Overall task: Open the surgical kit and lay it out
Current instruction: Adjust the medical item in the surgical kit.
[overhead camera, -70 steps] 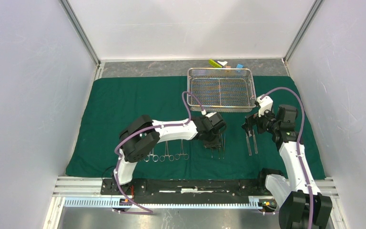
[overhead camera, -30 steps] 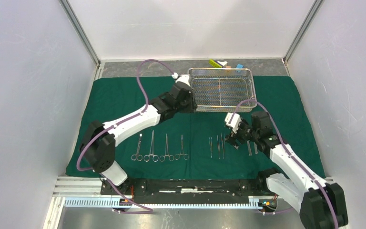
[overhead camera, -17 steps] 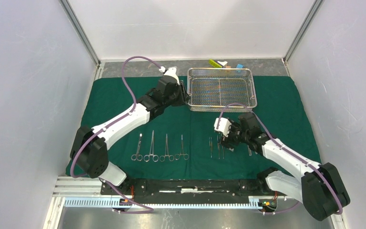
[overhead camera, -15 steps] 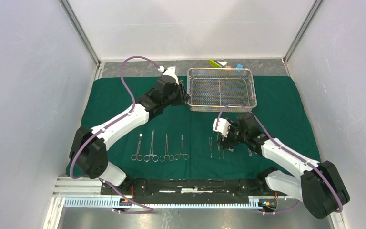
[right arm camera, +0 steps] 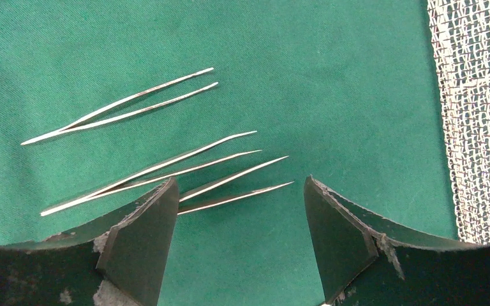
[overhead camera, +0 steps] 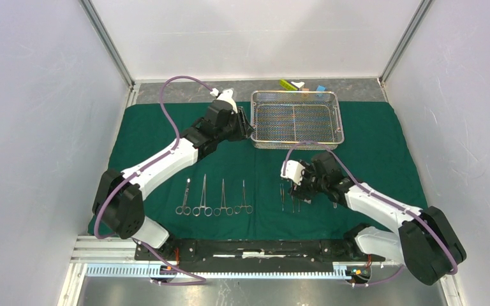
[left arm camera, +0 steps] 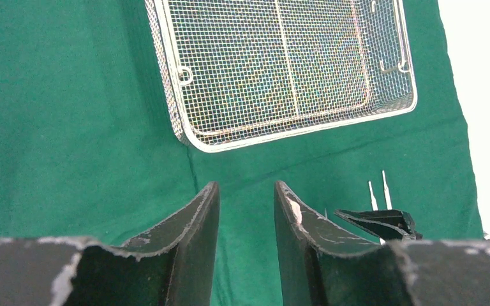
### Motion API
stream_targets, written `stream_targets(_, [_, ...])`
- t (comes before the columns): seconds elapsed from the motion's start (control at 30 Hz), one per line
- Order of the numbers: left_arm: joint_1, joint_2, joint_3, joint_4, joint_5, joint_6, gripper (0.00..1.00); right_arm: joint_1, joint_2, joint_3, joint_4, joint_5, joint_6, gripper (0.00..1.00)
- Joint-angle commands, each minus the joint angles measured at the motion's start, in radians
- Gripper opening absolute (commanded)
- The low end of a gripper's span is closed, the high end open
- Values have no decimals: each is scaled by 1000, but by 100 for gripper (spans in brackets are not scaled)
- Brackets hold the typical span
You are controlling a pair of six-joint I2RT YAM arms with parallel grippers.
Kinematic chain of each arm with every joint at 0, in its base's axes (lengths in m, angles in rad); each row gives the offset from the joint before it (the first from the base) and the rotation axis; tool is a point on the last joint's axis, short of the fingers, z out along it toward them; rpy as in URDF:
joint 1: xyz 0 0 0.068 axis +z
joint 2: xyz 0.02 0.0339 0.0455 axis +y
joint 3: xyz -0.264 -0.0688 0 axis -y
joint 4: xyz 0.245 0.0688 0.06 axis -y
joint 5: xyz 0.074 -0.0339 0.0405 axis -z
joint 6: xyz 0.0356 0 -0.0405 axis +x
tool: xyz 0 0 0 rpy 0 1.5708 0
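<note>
The surgical kit lies spread out: a dark green cloth (overhead camera: 159,140) covers the table, with the empty wire-mesh tray (overhead camera: 296,121) at its back. Several ring-handled clamps (overhead camera: 214,199) lie in a row near the front, tweezers (overhead camera: 288,194) to their right. My left gripper (overhead camera: 245,124) hovers at the tray's left end, open and empty (left arm camera: 246,186), the tray (left arm camera: 242,76) just ahead. My right gripper (overhead camera: 298,189) is over the tweezers, open wide (right arm camera: 240,182). Three tweezers (right arm camera: 166,164) lie side by side; the nearest pair (right arm camera: 242,194) pokes into the gap from under the left finger.
Small yellow-green (overhead camera: 287,84) and blue (overhead camera: 320,89) blocks sit on the bare grey strip behind the tray. White walls close in left, right and back. A metal rail (overhead camera: 230,245) runs along the near edge. The tray's mesh wall (right arm camera: 478,95) is behind my right gripper.
My left arm swung from the tweezers up to the tray's left end. My right gripper moved left over the tweezers. Both stayed open.
</note>
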Motion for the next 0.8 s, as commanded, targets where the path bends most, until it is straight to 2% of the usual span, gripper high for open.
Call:
stream_targets(0.0, [8, -23, -5, 55, 18, -18, 44, 16, 14, 45, 38, 35, 11, 78])
stream_targets(0.77, [23, -18, -6, 59, 38, -41, 47, 21, 2, 45, -16, 26, -20, 78])
